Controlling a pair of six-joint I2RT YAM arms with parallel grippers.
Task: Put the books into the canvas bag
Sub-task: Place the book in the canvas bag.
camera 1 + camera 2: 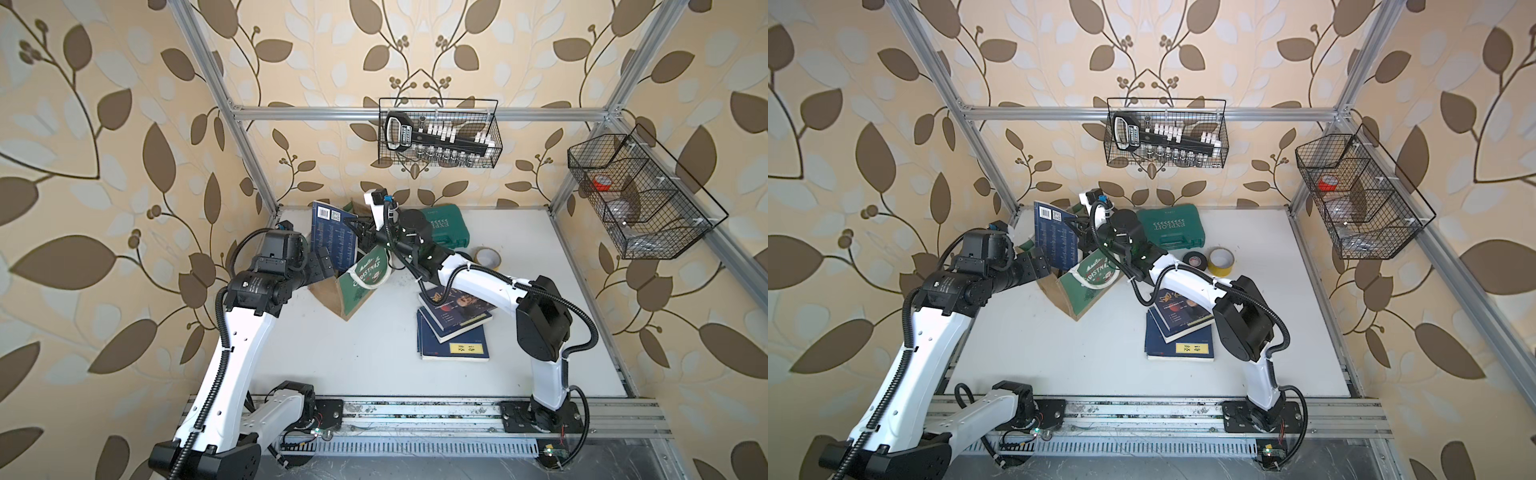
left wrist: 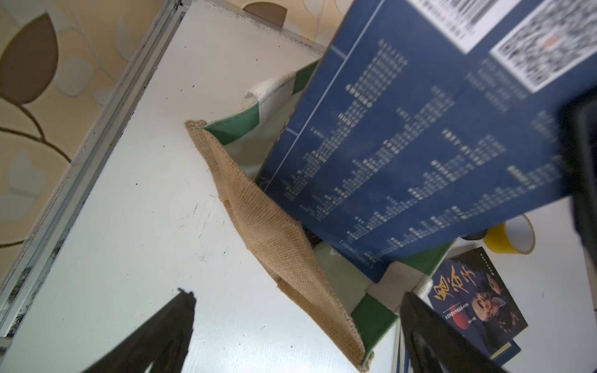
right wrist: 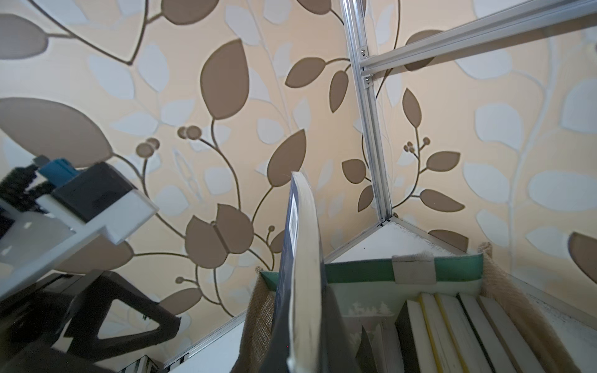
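Bench: white, scuffed and speckled, boxed in by an aluminium frame and walls papered with brown leaves. Two wire baskets are hung on the frame, well above both tools.

Right arm: extended across the bench, forearm raised. The right tool is clamped tight on a navy book, which is held on edge and tilted (its page edges fill the middle of the right wrist view). The canvas bag is stood directly below this tool, mouth open, with the book's lower corner over that mouth. Several books are already stood inside the bag. A green tool case is lying behind the right tool, and tape rolls are seen beside the forearm. A stack of books is lying on the bench under the right forearm, well apart from either tool.

Left arm: bent in from the side. The left tool is spread fully wide and nothing is gripped; it is placed just beside the bag's burlap side.
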